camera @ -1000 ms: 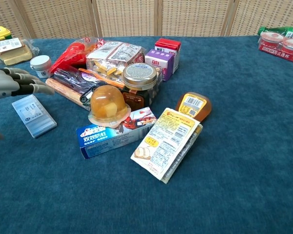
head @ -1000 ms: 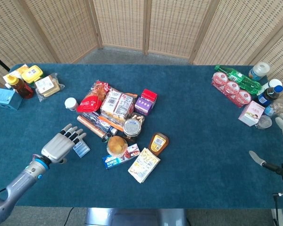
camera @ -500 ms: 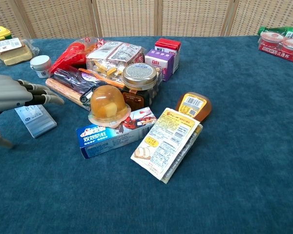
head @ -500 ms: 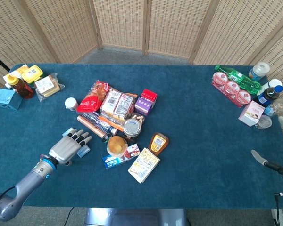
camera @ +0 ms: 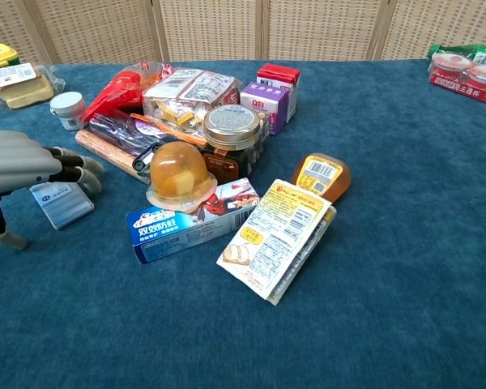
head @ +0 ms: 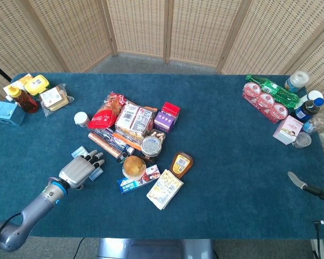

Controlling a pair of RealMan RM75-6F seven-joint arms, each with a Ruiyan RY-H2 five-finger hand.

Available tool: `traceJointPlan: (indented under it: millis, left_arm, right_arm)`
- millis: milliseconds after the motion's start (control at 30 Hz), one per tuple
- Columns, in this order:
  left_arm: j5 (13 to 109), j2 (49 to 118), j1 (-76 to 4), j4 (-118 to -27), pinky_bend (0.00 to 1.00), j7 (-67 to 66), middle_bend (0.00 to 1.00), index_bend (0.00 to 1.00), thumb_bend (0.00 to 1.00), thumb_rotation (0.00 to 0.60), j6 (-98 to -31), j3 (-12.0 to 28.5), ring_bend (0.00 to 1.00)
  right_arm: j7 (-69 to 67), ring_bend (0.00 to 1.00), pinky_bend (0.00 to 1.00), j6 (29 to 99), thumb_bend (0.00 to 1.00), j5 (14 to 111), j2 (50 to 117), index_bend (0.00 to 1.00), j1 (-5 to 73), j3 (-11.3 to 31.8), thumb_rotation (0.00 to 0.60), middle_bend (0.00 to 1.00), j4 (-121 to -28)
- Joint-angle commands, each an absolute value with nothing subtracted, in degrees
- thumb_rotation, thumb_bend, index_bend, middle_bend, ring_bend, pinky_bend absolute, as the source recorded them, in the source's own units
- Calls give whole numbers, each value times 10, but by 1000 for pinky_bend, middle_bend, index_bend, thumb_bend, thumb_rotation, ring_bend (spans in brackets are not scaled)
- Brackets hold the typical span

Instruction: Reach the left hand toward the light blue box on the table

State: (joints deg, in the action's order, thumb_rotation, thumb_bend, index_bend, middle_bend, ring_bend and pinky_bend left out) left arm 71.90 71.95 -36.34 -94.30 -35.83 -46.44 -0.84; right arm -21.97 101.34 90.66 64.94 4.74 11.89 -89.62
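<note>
A small flat light blue box [head: 95, 173] lies on the blue table left of the pile of snacks; in the chest view the light blue box [camera: 61, 203] shows partly under my fingers. My left hand [head: 80, 171] sits directly above its middle, palm down, fingers bent down over it and holding nothing. From the chest camera, my left hand [camera: 23, 159] covers the box's far end, with the thumb down beside it near the cloth. My right hand [head: 319, 167] stays at the table's right edge, fingers spread, holding nothing.
A pile of snacks lies right of the box: an orange jelly cup [head: 134, 167], a blue-and-white carton [camera: 193, 222], a jar [camera: 232, 127] and a dark wrapped roll [head: 111, 141]. A bigger light blue box [head: 7, 113] stands at the far left edge. Bottles and cups crowd the right side.
My left hand has moved right and nearer over the small box, and its fingers have bent downward. The right hand has barely shifted.
</note>
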Motion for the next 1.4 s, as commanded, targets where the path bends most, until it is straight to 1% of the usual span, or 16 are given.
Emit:
traceJointPlan:
  millis: [33,100,200,300,367,567,767,933,1400]
  left_arm:
    - [713,725,-366,-940,540,-369,238,316,153,600,-467,-13,245]
    - [712,728,-367,-938,576,-374,327,377,153,600,-471,-17,306]
    - [718,731,-365,-935,666,-375,506,490,153,600,-482,-20,461]
    - [725,729,-364,-935,718,-372,604,582,153,600,-492,-23,552]
    - [733,728,-362,-934,735,-369,644,624,151,600,-498,-24,589]
    - [748,723,-358,-932,760,-355,691,671,153,600,-513,-29,636]
    - [761,712,-354,-937,776,-343,713,699,154,600,-528,-30,670]
    - [767,695,-351,-951,777,-329,725,712,155,600,-545,-22,681]
    - [783,597,-348,-1063,779,-339,737,721,155,600,-604,14,689]
  right_arm:
    - [-220,0,0,1014,0,907,649,95,47,119,600,0,-896]
    - [-221,0,0,1015,0,907,649,96,47,120,600,0,-897]
    - [-222,0,0,1015,0,907,648,95,47,120,600,0,-897]
    - [-222,0,0,1016,0,908,649,95,47,120,600,0,-896]
    - [-221,0,0,1016,0,909,649,96,47,120,600,0,-896]
    - [-219,0,0,1017,0,910,649,95,46,120,600,0,-897]
    - [-218,0,0,1017,0,910,650,95,46,120,600,0,-897]
    - [-217,0,0,1017,0,910,650,95,46,120,600,0,-897]
    - [-220,0,0,1022,0,911,648,95,44,121,600,0,-902]
